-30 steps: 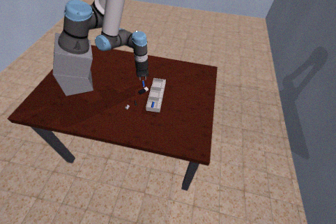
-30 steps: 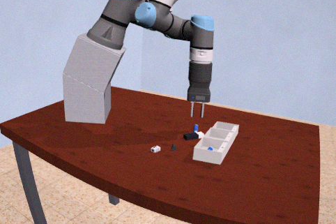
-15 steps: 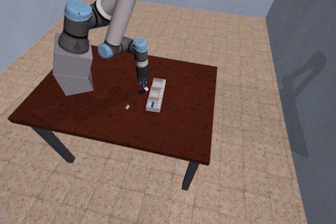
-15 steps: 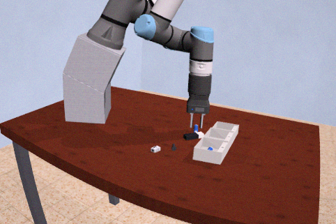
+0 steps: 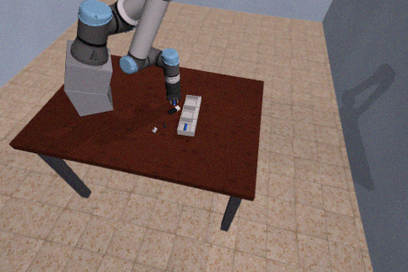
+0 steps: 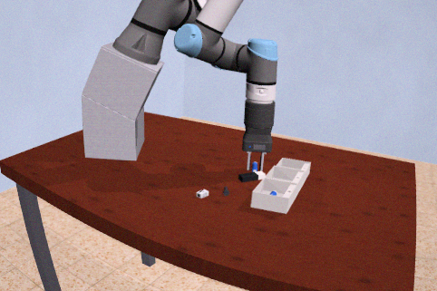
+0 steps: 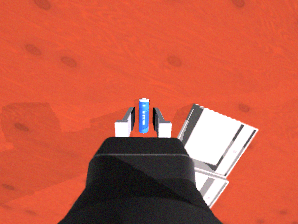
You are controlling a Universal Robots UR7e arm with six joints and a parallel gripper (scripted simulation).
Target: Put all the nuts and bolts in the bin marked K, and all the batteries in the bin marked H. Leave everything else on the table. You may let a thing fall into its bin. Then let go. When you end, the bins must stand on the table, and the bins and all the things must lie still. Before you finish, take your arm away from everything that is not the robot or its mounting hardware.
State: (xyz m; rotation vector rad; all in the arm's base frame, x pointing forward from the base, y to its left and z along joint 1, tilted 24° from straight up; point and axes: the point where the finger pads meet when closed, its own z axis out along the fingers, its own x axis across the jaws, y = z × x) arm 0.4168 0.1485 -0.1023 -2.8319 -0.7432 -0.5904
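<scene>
A blue battery [image 7: 143, 116] [image 6: 256, 165] lies flat on the table just left of the white three-part bin [image 5: 184, 133] [image 6: 269, 203] [image 7: 215, 140]. My gripper [image 7: 143, 114] [image 6: 255, 168] [image 5: 173, 102] points straight down with its fingers on both sides of this battery. The fingers are open, with a gap on each side. Another blue battery [image 5: 186, 126] [image 6: 273, 193] lies in the bin's near compartment. A small dark bolt-like piece [image 5: 164, 125] [image 6: 225, 191] stands on the table left of the bin. I cannot read the bin marks.
A black block [image 5: 172, 111] [image 6: 246, 177] with a white end lies beside the battery, close to the fingers. A small white piece [image 5: 154, 130] [image 6: 202, 193] lies further left. The robot's grey base [image 5: 89, 84] [image 6: 115, 112] stands at the table's back left.
</scene>
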